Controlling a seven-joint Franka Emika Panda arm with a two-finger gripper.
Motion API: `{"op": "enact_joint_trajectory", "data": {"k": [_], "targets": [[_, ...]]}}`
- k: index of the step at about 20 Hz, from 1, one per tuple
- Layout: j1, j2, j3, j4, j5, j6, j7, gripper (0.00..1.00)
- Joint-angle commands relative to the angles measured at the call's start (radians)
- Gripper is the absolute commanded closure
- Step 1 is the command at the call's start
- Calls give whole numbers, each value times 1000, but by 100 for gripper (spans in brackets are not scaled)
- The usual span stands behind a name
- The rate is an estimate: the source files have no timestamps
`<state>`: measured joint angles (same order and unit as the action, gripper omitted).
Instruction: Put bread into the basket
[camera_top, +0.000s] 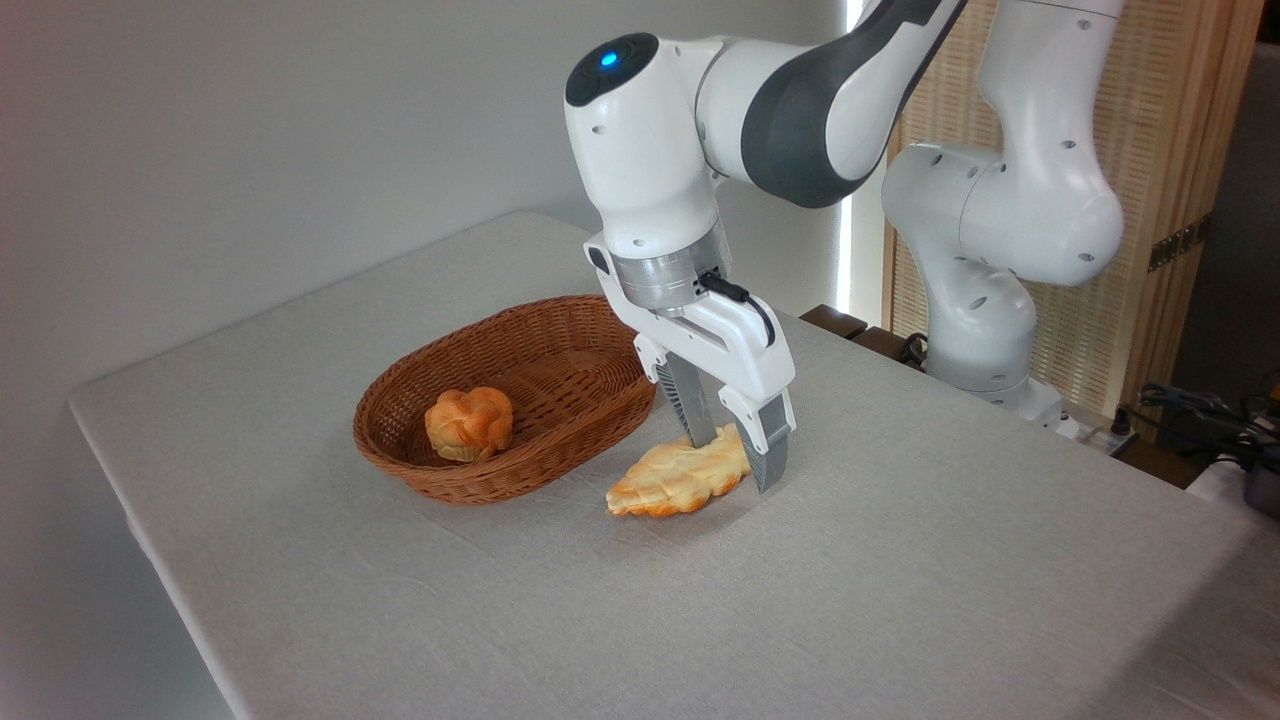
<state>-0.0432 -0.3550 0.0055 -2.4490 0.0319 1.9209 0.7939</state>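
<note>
Leaf-shaped bread (676, 478) lies on tablecloth just right of wicker basket (560, 450), outside it. Gripper (735, 460) is spread apart, one finger either side of loaf's far end, prob. set to pinch it. Knotted bun (468, 423) sits in basket. No writing or labels legible.

Right end of bread (672, 476) covered by fingers (768, 437) of hand (735, 460); contact there not resolvable. Far right rim of basket (520, 395) masked by hand. Underside of bun (469, 423) hidden. Table (900, 560) cut off at bottom and right edges. Arm (800, 100) cropped at top.
</note>
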Motion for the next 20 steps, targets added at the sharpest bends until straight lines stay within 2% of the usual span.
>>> {"op": "enact_joint_trajectory", "data": {"k": [1, 8, 15, 20], "targets": [[-3, -21, 1, -25, 5, 41, 19, 0], [-1, -41, 2, -13, -15, 41, 18, 0], [0, -41, 2, 15, -98, 41, 11, 0], [0, -39, 2, 27, -125, 44, 8, 0]]}}
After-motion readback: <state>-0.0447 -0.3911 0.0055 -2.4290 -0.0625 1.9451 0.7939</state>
